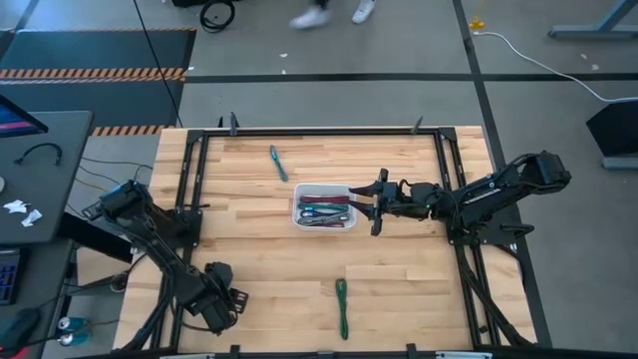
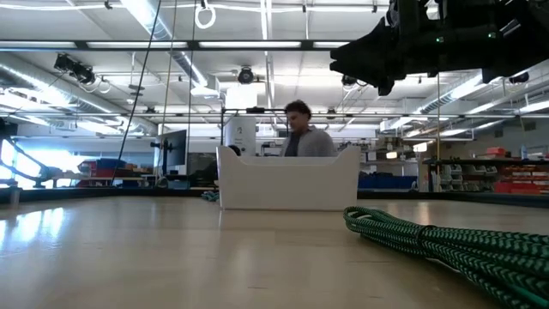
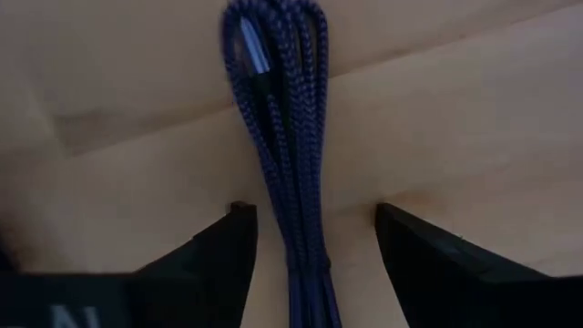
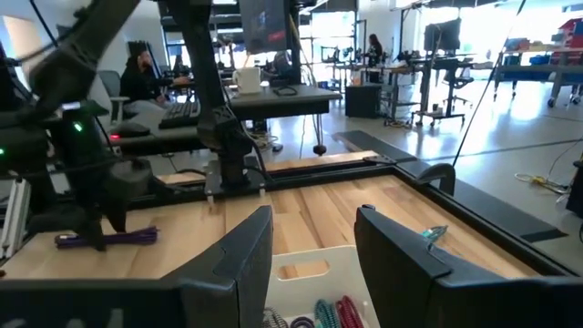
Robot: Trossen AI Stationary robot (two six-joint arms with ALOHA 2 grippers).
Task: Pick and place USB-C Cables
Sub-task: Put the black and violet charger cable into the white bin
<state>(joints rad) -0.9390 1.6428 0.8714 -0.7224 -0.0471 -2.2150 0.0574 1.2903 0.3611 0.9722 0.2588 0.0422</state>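
A white bin [image 1: 299, 211] at mid-table holds several bundled cables [image 1: 324, 210] in teal, red and grey. A teal cable [image 1: 278, 163] lies on the wood beyond the bin. A green braided cable [image 1: 342, 307] lies near the front edge and fills the low view's foreground [image 2: 446, 245]. A purple braided cable [image 3: 278, 137] lies flat on the table at front left. My left gripper [image 3: 310, 214] is open, low over it, with one finger on each side. My right gripper [image 1: 367, 206] is open and hovers at the bin's right end [image 4: 301, 269].
A black metal frame [image 1: 319, 130] runs around the tabletop. Bare wood lies between the bin and the green cable. In the low view a person [image 2: 302, 137] shows behind the bin, out in the room. A dark desk [image 1: 30, 170] stands left of the table.
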